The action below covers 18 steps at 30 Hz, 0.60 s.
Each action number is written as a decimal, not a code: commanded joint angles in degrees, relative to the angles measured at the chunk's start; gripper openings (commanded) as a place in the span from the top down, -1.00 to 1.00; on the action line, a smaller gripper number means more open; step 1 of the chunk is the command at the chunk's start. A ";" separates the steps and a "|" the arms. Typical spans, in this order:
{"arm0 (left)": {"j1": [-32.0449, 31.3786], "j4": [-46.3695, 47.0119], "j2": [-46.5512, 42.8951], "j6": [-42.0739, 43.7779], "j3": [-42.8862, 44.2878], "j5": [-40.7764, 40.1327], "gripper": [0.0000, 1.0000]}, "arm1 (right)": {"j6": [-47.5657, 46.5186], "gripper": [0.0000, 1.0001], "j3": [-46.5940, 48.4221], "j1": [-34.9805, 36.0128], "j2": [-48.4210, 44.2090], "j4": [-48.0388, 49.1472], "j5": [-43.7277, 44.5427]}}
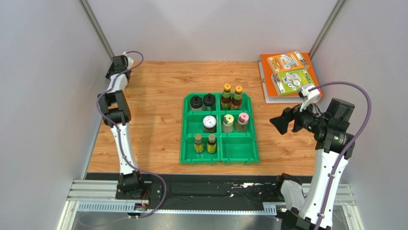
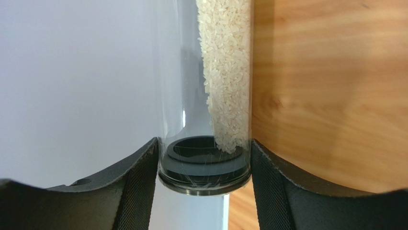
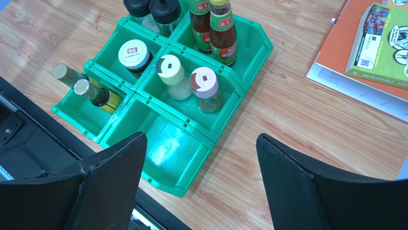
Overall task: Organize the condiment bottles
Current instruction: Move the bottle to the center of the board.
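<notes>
Left hand (image 2: 203, 143) grips a clear rice jar (image 2: 225, 72) w/ black cap, one finger pressed on each side near the cap end. The rice lies along the side facing the wood. In the top view we see this hand at the far-left corner of the surface (image 1: 153, 120), close to the left wall (image 1: 43, 96). Whether the jar touches the wood we cannot tell. Right hand (image 3: 201, 139) is wide apart, nothing btwn its fingers, hovering over the right part of the surface near the green bin (image 1: 239, 149).

Bin sits mid-surface, six compts.
- Far-left: two black-capped bottles (image 1: 196, 102).
- Far-right: two brown sauce bottles (image 1: 226, 98), yellow & orange caps.
- Mid-left: one silver-lidded jar (image 1: 209, 123).
- Mid-right: pale-green-capped jar (image 1: 228, 122) beside pink-capped jar (image 1: 243, 121).
- Near-left: two small dark bottles (image 1: 198, 143) w/ metal caps.

All upright.

Surface is warm wood-grain. At its far-right corner lie an orange book (image 1: 287, 61) and a green book (image 1: 290, 81), flat, well apart from the bin. Same pale grey on back wall (image 1: 206, 28) and right wall (image 1: 373, 57), w/ metal uprights (image 1: 97, 28) in the back corners. A black strip (image 1: 215, 188) & aluminium rail (image 1: 96, 191) run along the near edge, carrying the arm bases.
</notes>
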 commanded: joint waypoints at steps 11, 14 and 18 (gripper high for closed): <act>-7.87 -3.03 -19.42 -4.51 -21.51 11.01 1.00 | 1.12 -0.77 2.10 -0.22 0.00 0.22 -2.72; -8.22 -3.83 -23.90 -5.66 -26.25 14.09 1.00 | 1.91 -0.77 2.46 -0.21 0.44 0.83 -3.07; -8.75 -3.57 -29.97 -4.44 -33.73 17.96 1.00 | 2.88 -0.77 3.07 -0.21 0.97 1.97 -3.25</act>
